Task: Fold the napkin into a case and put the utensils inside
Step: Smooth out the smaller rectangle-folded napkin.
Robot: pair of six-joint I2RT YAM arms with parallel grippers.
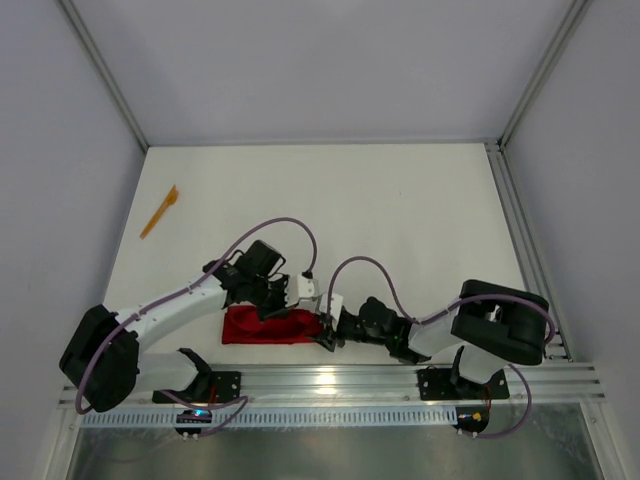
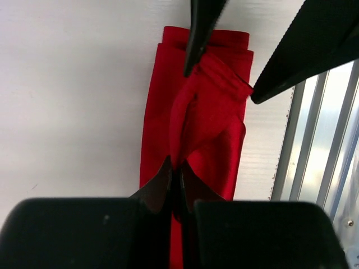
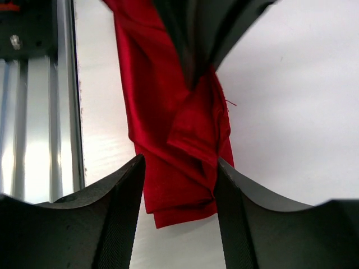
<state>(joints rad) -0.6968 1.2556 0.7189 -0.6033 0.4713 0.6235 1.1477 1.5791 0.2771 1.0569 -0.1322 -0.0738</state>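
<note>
The red napkin (image 1: 260,328) lies as a long folded strip near the table's front edge, parallel to it. My left gripper (image 2: 176,165) is shut on a raised fold of the napkin (image 2: 157,112) near the strip's right end. My right gripper (image 3: 178,162) is open, its fingers (image 3: 120,190) standing on either side of that same end of the napkin (image 3: 162,140). From above, the left gripper (image 1: 305,305) and right gripper (image 1: 327,333) meet at the cloth's right end. One orange utensil (image 1: 158,212) lies far off at the back left.
An aluminium rail (image 1: 330,380) runs along the front edge, just beside the napkin, and shows as the rail (image 2: 325,168) in the left wrist view. Pale walls close in the table on the left, right and back.
</note>
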